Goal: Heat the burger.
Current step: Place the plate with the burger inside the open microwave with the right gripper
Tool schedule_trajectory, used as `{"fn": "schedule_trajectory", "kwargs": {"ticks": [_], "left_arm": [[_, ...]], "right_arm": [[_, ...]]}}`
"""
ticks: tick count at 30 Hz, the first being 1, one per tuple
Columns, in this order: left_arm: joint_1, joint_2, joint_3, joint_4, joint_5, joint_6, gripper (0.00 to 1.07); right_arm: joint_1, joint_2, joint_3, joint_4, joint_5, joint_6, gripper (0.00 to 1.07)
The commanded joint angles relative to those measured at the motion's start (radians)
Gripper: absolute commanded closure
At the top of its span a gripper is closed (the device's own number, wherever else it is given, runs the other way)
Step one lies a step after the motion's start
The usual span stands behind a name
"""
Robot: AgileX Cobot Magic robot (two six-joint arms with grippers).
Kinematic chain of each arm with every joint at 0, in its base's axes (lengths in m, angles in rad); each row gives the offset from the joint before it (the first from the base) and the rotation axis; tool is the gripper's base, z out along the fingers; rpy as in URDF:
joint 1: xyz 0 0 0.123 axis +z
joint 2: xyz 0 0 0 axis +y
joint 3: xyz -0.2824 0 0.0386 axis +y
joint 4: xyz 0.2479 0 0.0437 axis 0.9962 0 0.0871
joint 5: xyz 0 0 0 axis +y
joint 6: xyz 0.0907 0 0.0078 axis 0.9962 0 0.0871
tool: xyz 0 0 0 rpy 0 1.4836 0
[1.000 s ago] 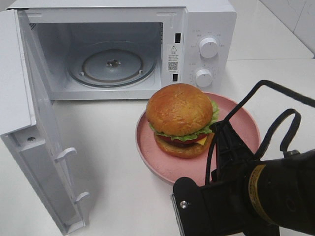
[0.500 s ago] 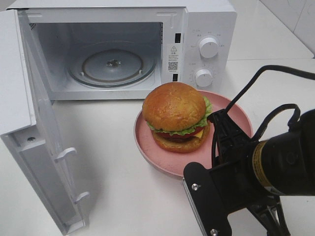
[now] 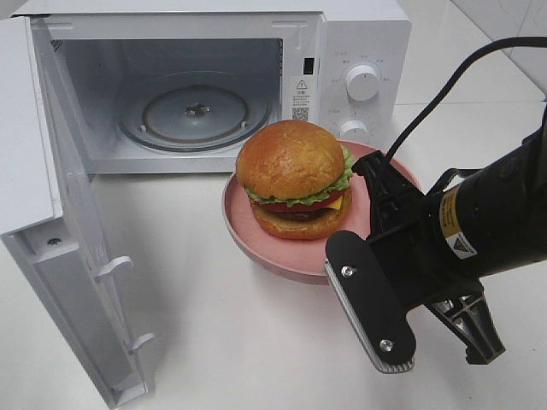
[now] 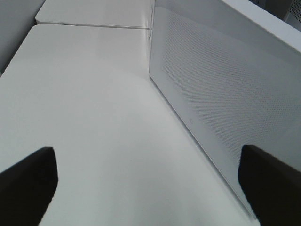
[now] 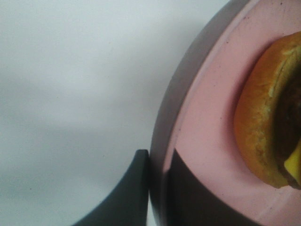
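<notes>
From up high, the burger sits on the pink plate just in front of the microwave, between its open cavity and its dials. The microwave's door stands wide open. The right gripper bites the plate's rim on the side away from that door.

Left wrist: the left gripper is spread wide, grasping nothing, beside a white dotted panel.

Right wrist: the fingers are clenched on the plate's rim, with the burger just beyond.
</notes>
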Motion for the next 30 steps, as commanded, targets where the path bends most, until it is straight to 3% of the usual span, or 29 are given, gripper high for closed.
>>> {"fn": "schedule_trajectory", "kwargs": {"ticks": [1, 13, 30], "left_arm": [[0.001, -0.020, 0.001, -0.009, -0.005, 0.000, 0.07], [0.001, -0.020, 0.001, -0.009, -0.005, 0.000, 0.07], [0.001, -0.020, 0.001, -0.009, -0.005, 0.000, 0.07]], "right_arm": [[-0.022, -0.011, -0.019, 0.061, -0.064, -0.110, 1.07], [-0.120, -0.003, -0.023, 0.364, -0.158, -0.487, 1.07], [-0.117, 0.171, -0.188, 0.372, -0.170, -0.469, 1.07]]}}
